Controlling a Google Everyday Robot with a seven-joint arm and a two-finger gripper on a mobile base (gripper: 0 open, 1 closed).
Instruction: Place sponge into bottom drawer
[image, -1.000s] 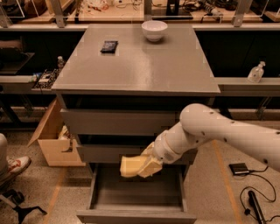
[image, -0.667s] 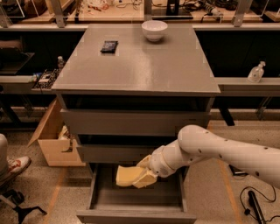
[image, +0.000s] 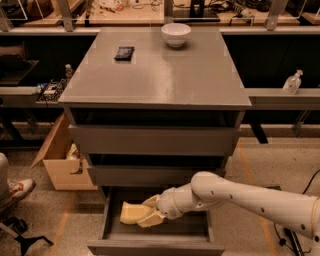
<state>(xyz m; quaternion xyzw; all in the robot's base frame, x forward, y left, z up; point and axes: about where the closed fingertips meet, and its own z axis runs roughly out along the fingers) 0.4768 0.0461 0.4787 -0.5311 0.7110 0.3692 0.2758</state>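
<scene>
The bottom drawer (image: 110, 235) is pulled open at the foot of the grey cabinet. The pale yellow sponge (image: 131, 213) is inside it, low over the drawer floor on the left side. My gripper (image: 150, 214) reaches in from the right on a white arm and is shut on the sponge's right end. I cannot tell whether the sponge touches the drawer floor.
The cabinet top (image: 165, 75) holds a white bowl (image: 176, 34) and a small black object (image: 124, 52). Two wider grey drawers (image: 150, 141) sit above the open one. An open cardboard box (image: 60, 160) stands at left, a shoe (image: 17, 189) beside it, a bottle (image: 292, 82) at right.
My arm has lowered and moved left, carrying the sponge from in front of the middle drawer down into the open bottom drawer.
</scene>
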